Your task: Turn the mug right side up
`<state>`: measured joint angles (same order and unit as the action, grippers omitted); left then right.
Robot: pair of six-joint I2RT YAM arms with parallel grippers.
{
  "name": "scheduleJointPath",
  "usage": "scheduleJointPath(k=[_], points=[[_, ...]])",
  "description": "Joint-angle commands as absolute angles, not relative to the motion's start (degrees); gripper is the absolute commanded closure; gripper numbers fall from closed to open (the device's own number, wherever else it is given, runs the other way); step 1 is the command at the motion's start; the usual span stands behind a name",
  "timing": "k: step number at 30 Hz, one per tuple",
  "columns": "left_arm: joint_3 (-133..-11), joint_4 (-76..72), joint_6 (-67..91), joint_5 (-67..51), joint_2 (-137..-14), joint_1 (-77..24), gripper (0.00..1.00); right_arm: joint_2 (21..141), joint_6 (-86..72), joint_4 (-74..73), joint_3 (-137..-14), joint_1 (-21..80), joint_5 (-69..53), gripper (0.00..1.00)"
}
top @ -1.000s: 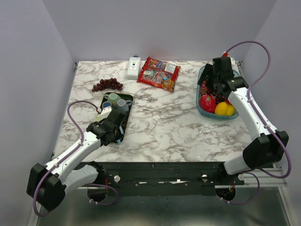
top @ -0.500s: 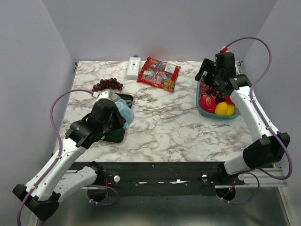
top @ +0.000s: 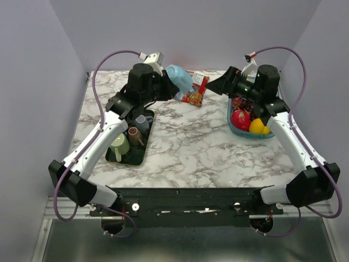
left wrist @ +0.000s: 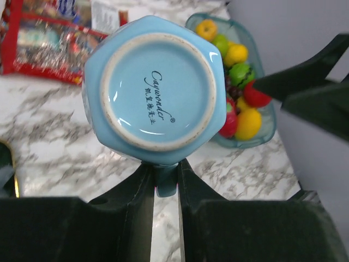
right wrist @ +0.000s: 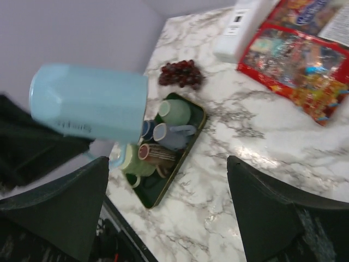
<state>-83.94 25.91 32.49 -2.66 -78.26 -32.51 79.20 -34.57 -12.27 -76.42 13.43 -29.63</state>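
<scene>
Dark green rectangular tray (top: 124,162), lower left of top view, carries several small mugs (top: 120,146). Left gripper (left wrist: 166,173) raised, upper centre-left; fingers (left wrist: 136,191) clamped on handle (left wrist: 166,185) of light blue faceted ceramic mug (left wrist: 158,90). Mug body beyond fingertips, base facing wrist camera, clear of table. Right gripper (top: 217,84), upper right: fingers (right wrist: 71,202) spread wide, mug apart from them.

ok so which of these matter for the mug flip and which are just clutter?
Job:
- light blue mug, held off the table
- left end effector, gripping its handle
- right end effector, open, facing it

Clutter:
- tray with cups
- grapes
- snack packet
- white box
- fruit bowl
</scene>
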Motion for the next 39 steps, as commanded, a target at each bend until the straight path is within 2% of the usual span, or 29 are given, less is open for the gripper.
scheduleJointPath(k=[1, 4, 10, 17, 20, 26, 29, 32, 35, 36, 39], points=[[-96.4, 8.71, 32.95, -14.48, -82.34, -29.89, 1.0, 75.77, -41.47, 17.77, -68.22, 13.71, -46.83, 0.06], [-103.0, 7.83, 33.84, -17.39, -86.04, -29.71, 1.0, 77.16, -44.64, 23.36, -67.41, 13.8, -48.86, 0.05], [-107.14, 3.52, 37.09, -23.46, -88.5, -29.62, 1.0, 82.61, -52.64, 36.18, -69.16, 14.06, -52.12, 0.06], [-105.65, -2.9, 41.3, -27.95, -88.94, -29.62, 1.0, 88.58, -62.47, 50.25, -73.91, 15.38, -52.3, 0.06], [-105.12, -4.04, 42.36, -28.83, -89.3, -29.62, 1.0, 91.75, -70.38, 60.01, -76.27, 15.64, -52.56, 0.11], [-105.12, -6.06, 43.86, -29.62, -90.53, -29.62, 1.0, 94.48, -74.0, 61.88, -79.98, 15.73, -51.16, 0.13], [-105.03, -6.24, 43.94, -29.36, -90.7, -29.62, 1.0, 94.75, -74.53, 61.52, -80.95, 15.82, -50.1, 0.18], [-104.42, -6.68, 44.21, -29.18, -90.44, -29.71, 1.0, 95.8, -76.55, 62.66, -81.47, 15.73, -48.87, 0.27], [-103.27, -7.03, 44.3, -28.65, -90.09, -29.71, 1.0, 96.68, -78.57, 63.63, -81.91, 15.82, -47.82, 0.39], [-102.75, -7.12, 44.21, -28.65, -89.83, -29.71, 1.0, 96.85, -78.75, 63.46, -82.0, 15.82, -47.73, 0.46], [-101.96, -7.29, 44.38, -28.65, -89.74, -29.71, 1.0, 96.86, -79.01, 62.14, -82.44, 15.82, -47.02, 0.55]])
